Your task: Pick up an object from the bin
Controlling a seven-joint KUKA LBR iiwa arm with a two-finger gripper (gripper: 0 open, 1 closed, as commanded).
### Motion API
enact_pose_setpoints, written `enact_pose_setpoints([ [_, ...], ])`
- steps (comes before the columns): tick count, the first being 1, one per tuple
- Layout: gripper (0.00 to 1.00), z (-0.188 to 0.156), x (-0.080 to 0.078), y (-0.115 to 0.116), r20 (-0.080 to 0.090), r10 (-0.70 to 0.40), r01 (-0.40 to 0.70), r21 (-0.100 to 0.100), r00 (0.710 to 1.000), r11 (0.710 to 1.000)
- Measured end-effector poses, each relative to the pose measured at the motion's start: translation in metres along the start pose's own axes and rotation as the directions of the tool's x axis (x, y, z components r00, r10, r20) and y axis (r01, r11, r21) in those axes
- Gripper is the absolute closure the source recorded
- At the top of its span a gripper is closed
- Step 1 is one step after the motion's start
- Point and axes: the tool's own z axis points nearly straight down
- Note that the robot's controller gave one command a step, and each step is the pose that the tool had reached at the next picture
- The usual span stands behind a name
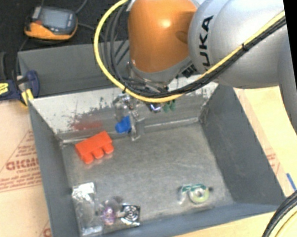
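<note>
Blue plastic, a small rounded piece [122, 127], sits at the back of the grey bin [166, 162], about where the floor meets the far wall. The gripper [132, 124] hangs right beside it, on its right, so close that the two look to be touching; whether the gripper is released, clenched or already has the piece I cannot tell, since its tip is thin and half lost against the wall.

To the left of the blue piece, near it but apart, lies an orange studded block [94, 146]. Well away along the near wall lie a clear plastic bag [86, 206], a purple bead [108, 214] and a silvery bit [130, 215] at the left, and a green-and-white ring [196, 194] toward the right.

The step in hand, as I judge it, is the grasp of the blue piece. To do it well the gripper should be centred over the piece, not off to one side; it should come down plumb and close only once the piece sits squarely in its grip. The wall is the hazard: a small smooth thing pressed against metal may squirt sideways or get pinned there, so a gentle closing is wiser than a hard one. The lift should go straight up, clear of the wall; the orange block is far enough off not to interfere.
</note>
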Motion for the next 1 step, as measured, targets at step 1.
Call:
enact_pose_setpoints([
  [1, 1.0, 0.0055, 0.0018, -0.0001, -0.009, 0.003, -0.003, -0.002, 1.0, 1.0],
])
